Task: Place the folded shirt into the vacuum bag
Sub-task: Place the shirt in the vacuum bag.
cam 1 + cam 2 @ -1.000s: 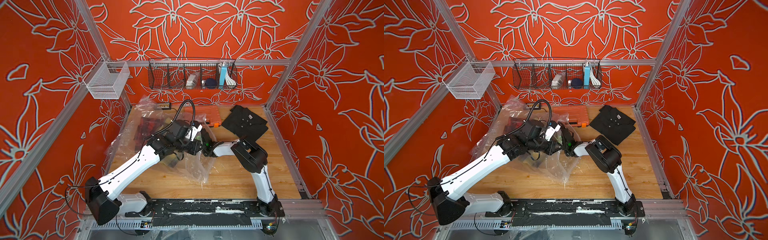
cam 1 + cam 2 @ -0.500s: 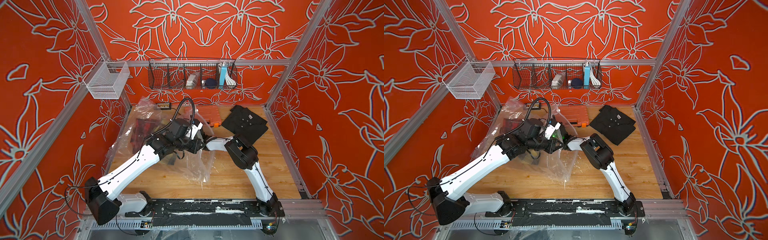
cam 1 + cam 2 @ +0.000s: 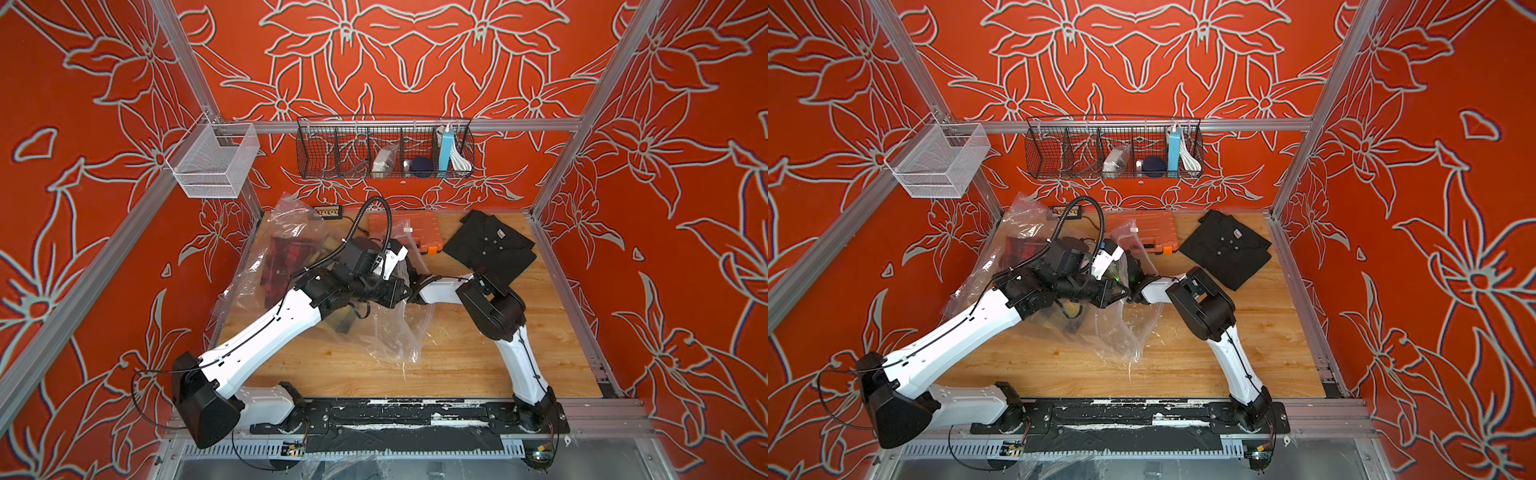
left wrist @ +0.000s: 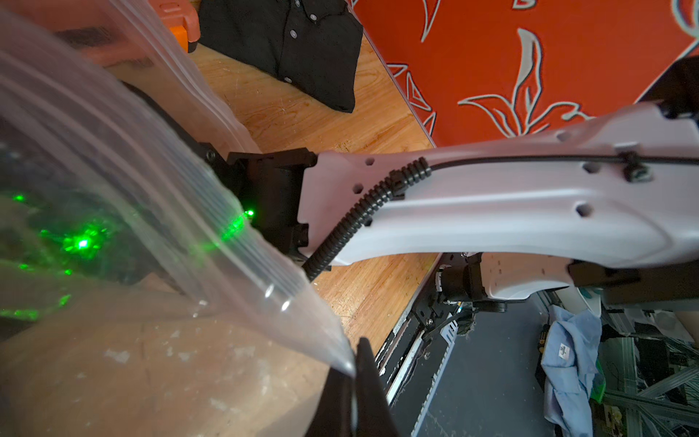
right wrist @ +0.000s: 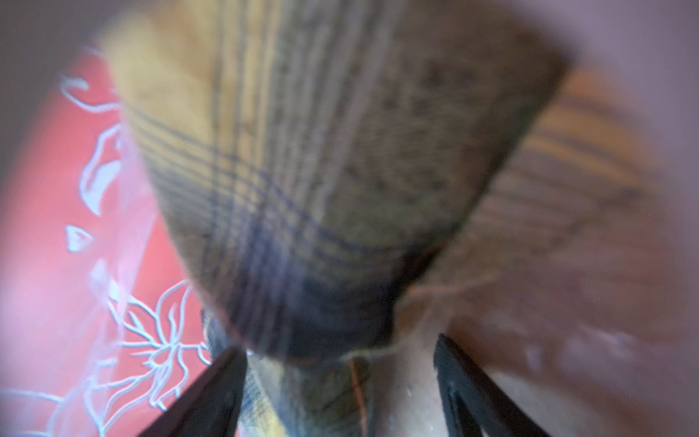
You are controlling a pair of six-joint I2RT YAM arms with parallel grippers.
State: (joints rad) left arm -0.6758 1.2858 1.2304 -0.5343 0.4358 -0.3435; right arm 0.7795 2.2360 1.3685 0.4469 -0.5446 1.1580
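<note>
Plastic at the rim of the bag (image 3: 390, 336) is pinched tight in the left gripper (image 4: 353, 372), holding the mouth up. Inside that mouth the right gripper (image 5: 338, 344) stands wide, gripping nothing. The plaid shirt (image 5: 321, 170) lies in the bag straight ahead, its length running away, one corner between the fingers (image 5: 219, 386), so backing straight out looks safest. That view is blurred, and in both top views the left arm (image 3: 270, 328) largely hides this gripper. A black shirt (image 3: 490, 249) lies outside the bag.

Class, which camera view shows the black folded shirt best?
A top view: the black shirt shows whole, lying flat and folded. The left wrist view shows only part of the shirt, cut off by the frame edge; the right wrist view shows none of it.
</note>
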